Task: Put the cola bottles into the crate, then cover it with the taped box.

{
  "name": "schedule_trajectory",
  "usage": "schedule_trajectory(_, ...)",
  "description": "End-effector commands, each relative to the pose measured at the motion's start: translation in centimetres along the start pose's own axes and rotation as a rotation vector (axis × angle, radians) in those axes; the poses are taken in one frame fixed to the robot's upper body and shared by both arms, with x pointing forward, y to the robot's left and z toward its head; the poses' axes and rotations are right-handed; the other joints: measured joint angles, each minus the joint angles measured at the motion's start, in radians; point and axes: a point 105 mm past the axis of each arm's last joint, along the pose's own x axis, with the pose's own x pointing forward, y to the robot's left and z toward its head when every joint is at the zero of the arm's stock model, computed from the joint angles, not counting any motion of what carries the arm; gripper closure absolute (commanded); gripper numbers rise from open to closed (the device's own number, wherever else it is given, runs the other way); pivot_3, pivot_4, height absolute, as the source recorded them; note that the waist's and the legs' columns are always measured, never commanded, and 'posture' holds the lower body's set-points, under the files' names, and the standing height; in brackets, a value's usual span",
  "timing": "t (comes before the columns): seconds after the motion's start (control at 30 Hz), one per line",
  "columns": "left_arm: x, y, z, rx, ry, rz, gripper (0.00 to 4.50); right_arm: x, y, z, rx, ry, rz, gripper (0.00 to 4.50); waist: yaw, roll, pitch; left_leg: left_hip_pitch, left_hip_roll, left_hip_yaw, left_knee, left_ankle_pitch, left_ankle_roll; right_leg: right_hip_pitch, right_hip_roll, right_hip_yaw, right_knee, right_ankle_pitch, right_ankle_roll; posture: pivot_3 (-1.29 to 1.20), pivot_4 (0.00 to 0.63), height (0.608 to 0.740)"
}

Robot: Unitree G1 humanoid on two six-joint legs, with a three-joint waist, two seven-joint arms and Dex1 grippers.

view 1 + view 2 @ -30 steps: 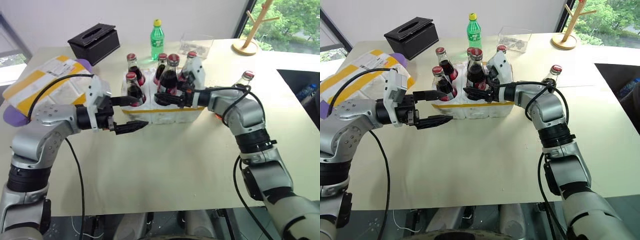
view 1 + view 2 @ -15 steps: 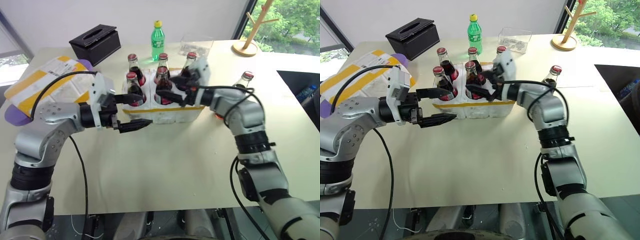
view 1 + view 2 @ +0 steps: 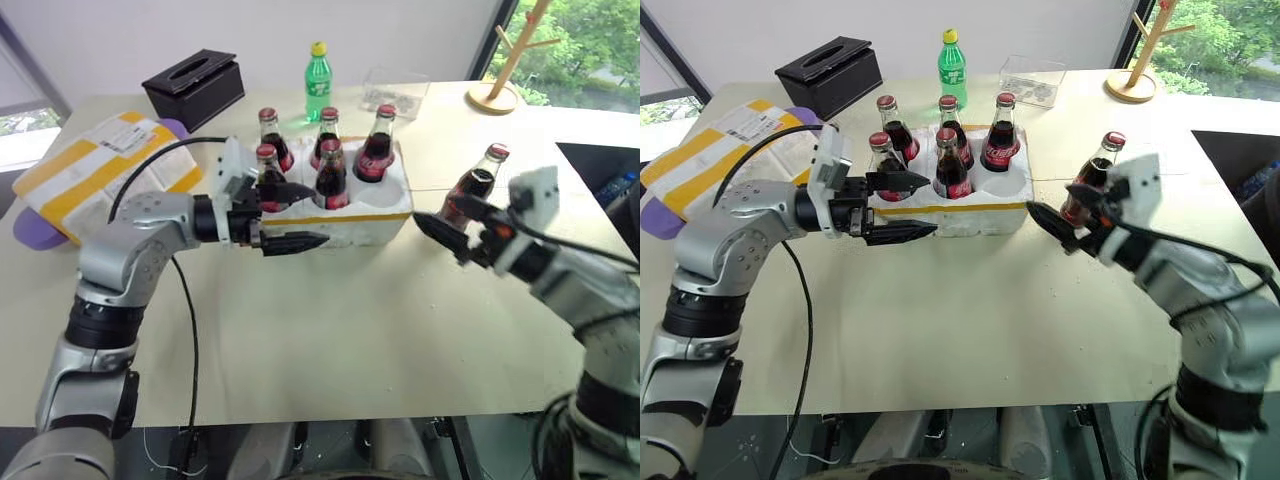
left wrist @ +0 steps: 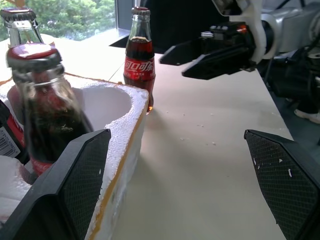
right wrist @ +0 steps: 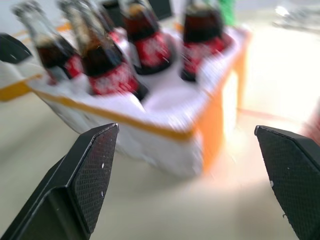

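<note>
Five cola bottles (image 3: 331, 172) stood upright in the crate (image 3: 345, 215) — a sixth (image 3: 478, 181) upright beside it — as the left gripper (image 3: 290, 215) and right gripper (image 3: 452, 225) gaped wide, empty.

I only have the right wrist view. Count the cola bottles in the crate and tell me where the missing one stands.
Observer: Five cola bottles stand in the crate. The sixth bottle is upright on the table, to the crate's right.
Operator: Place my right gripper relative to it.
Observer: The right gripper is open, close beside that bottle but not touching it.
Operator: Locate the taped box.
Observer: The taped box lies on the table to the crate's left, uncovered.
</note>
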Motion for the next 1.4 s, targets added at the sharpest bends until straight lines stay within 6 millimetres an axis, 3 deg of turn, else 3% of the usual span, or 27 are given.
schedule_trajectory(0.03, 0.2, -0.2, 0.9, 0.053, -0.009, -0.032, 0.00, -3.2, -3.1, 0.8, -0.042, -0.045, -0.202, 0.03, 0.002, 0.000, 0.000, 0.000, 0.000, 0.000, 0.000, 0.000, 0.000, 0.000, 0.000, 0.000, 0.000, 0.000, 0.000, 0.00, 0.150, 0.736)
schedule_trajectory(0.2, 0.2, -0.4, 0.8, 0.054, -0.005, -0.045, 0.00, -3.4, -5.0, 1.1, -0.069, -0.072, -0.300, 0.03, -0.003, 0.000, 0.000, 0.002, 0.001, 0.001, 0.001, -0.001, 0.002, 0.002, 0.000, 0.000, 0.000, 0.001, 0.000, 0.00, 0.150, 0.736)
schedule_trajectory(0.4, 0.3, -0.9, 0.9, 0.062, -0.002, -0.054, 0.00, -1.5, -5.3, 0.7, -0.036, -0.103, -0.280, 0.03, 0.001, 0.000, 0.000, 0.006, 0.001, 0.001, 0.000, -0.002, 0.003, 0.005, 0.000, 0.000, 0.000, 0.001, 0.000, 0.00, 0.150, 0.736)
schedule_trajectory(0.67, -0.5, -1.2, 0.8, 0.052, 0.005, -0.015, 0.00, 1.1, -8.1, 0.2, -0.010, -0.123, -0.306, 0.03, 0.000, 0.000, 0.000, 0.006, 0.001, 0.001, 0.000, 0.000, 0.000, 0.006, 0.001, 0.000, -0.001, 0.001, 0.000, 0.00, 0.150, 0.736)
schedule_trajectory(1.2, -1.6, -1.1, 1.0, 0.060, 0.018, 0.059, 0.00, 5.1, -7.8, 0.2, -0.025, -0.121, -0.195, 0.03, 0.000, 0.000, 0.000, 0.006, 0.000, 0.001, 0.000, 0.000, -0.001, 0.006, 0.001, 0.000, -0.001, 0.001, 0.000, 0.00, 0.150, 0.736)
schedule_trajectory(1.4, -1.3, -1.2, 1.1, 0.063, 0.015, 0.050, 0.00, 7.6, -8.2, -0.1, -0.012, -0.125, -0.184, 0.03, -0.004, 0.000, 0.000, 0.006, 0.001, 0.001, 0.000, 0.001, -0.001, 0.006, 0.001, 0.000, -0.001, 0.001, 0.000, 0.00, 0.150, 0.736)
